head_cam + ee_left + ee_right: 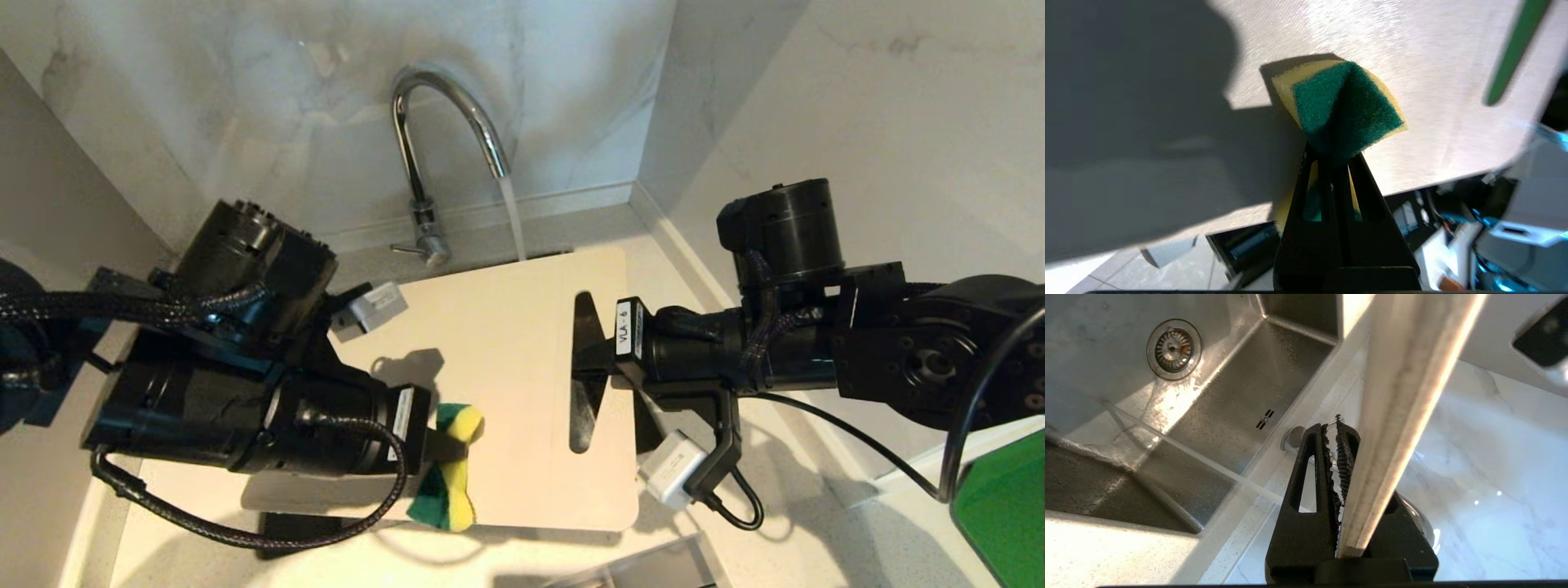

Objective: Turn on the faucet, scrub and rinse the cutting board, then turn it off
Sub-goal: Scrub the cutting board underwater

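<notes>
While water runs from the faucet (445, 122) past its far edge, the cutting board (498, 351) is held above the sink (1241, 396). The right gripper (589, 359) pinches the board's handle end; the left gripper (445, 445), jaws squeezing a green-and-yellow sponge (449, 474), presses it against the board's near face.
</notes>
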